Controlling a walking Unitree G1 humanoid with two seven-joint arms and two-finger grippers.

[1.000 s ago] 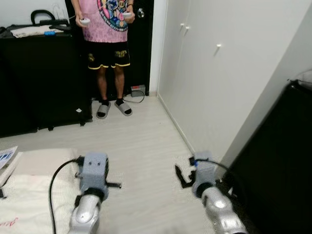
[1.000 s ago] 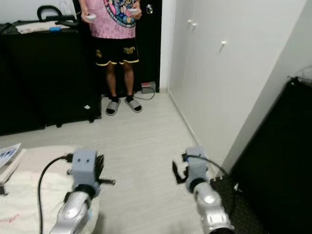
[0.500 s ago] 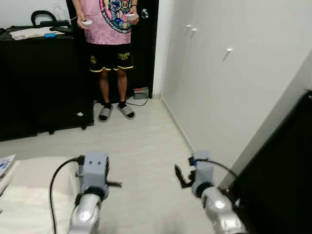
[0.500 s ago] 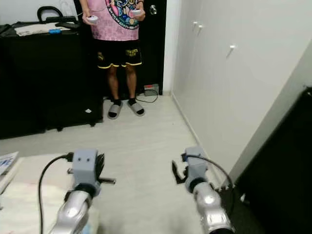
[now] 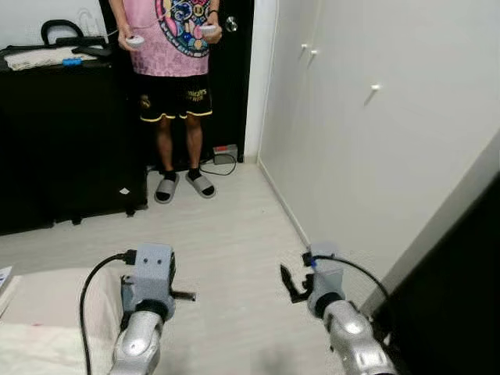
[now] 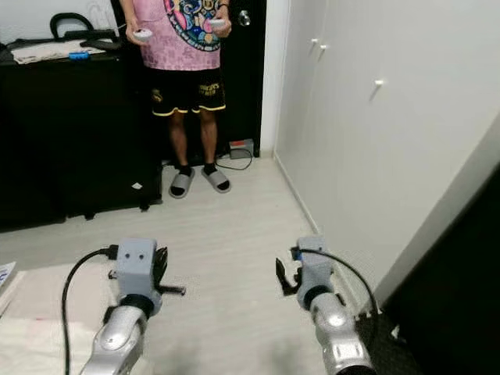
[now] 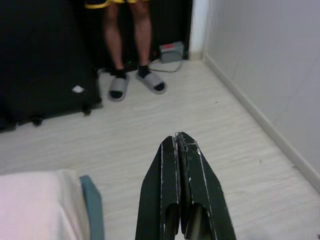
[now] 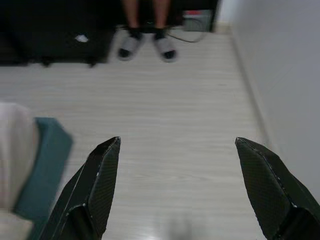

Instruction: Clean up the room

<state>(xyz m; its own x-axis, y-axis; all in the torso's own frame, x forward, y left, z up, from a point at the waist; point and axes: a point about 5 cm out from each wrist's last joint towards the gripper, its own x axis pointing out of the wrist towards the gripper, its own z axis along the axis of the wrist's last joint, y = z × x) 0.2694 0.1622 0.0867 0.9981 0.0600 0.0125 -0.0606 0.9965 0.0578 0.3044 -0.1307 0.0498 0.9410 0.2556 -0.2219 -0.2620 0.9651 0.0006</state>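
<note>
Since the earlier frames the head camera has swung, so the white wardrobe [image 5: 367, 133] takes more of the right side, the dark panel [image 5: 461, 312] at the right edge has slid lower, and less of the pale bed [image 5: 39, 328] at lower left remains; the arms sit as before. The left hand [image 7: 181, 145] is held out over the bare floor [image 5: 226, 234], its two black fingers pressed together and holding nothing. The right hand [image 8: 177, 170] is level with it, its textured black fingers [image 8: 102, 175] spread wide, also empty. No loose item lies near either hand; the nearest thing is the bed, with a teal edge [image 8: 42, 165] beneath its pale cover, just beside the left arm. The floor is light wood-grain plank, smooth and bare, forming a lane between the bed and the wardrobe's flat doors with small knobs. At its far end stands a person [image 5: 172, 62] in a pink shirt, black shorts and grey slippers [image 7: 119, 87], holding two controllers, beside a black cabinet [image 5: 62, 133] with a pale cloth and other things on top.
</note>
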